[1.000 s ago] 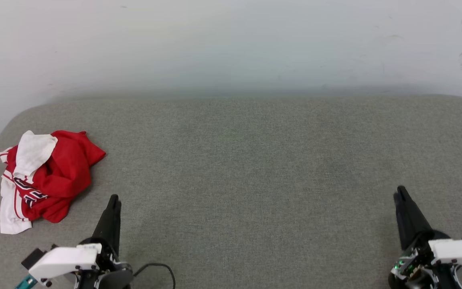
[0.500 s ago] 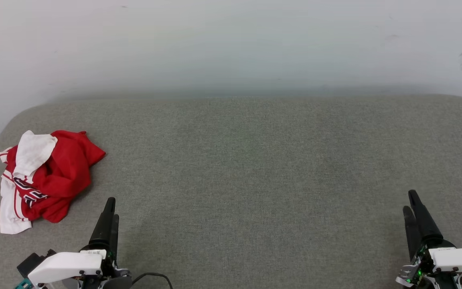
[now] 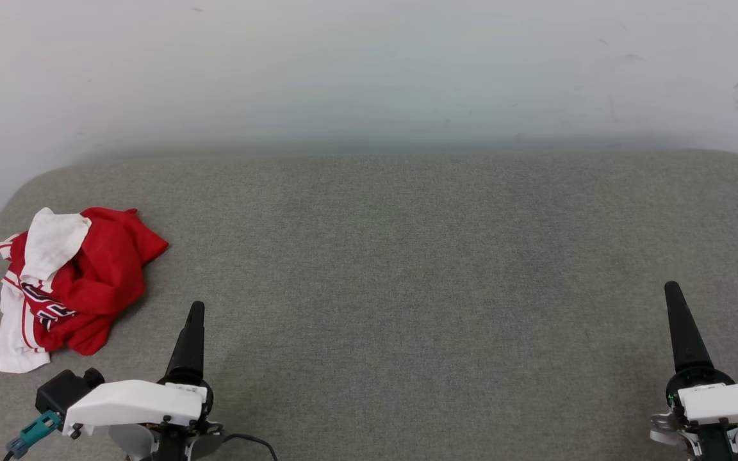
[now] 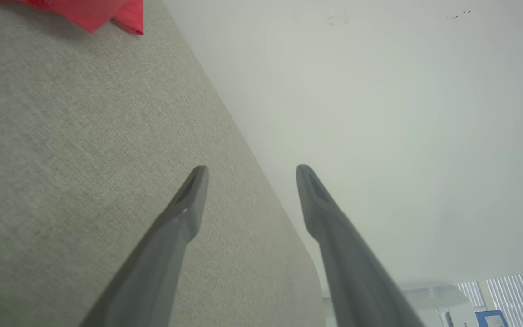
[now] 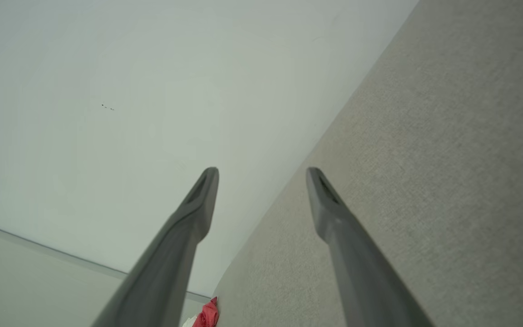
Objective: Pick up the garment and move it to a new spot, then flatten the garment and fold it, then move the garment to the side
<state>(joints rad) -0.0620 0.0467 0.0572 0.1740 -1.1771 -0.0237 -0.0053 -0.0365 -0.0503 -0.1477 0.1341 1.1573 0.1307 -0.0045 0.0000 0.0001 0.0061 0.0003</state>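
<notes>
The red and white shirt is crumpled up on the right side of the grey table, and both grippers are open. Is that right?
No. The head view shows the crumpled shirt on the left side of the table, not the right. The left gripper and right gripper are open.
</notes>
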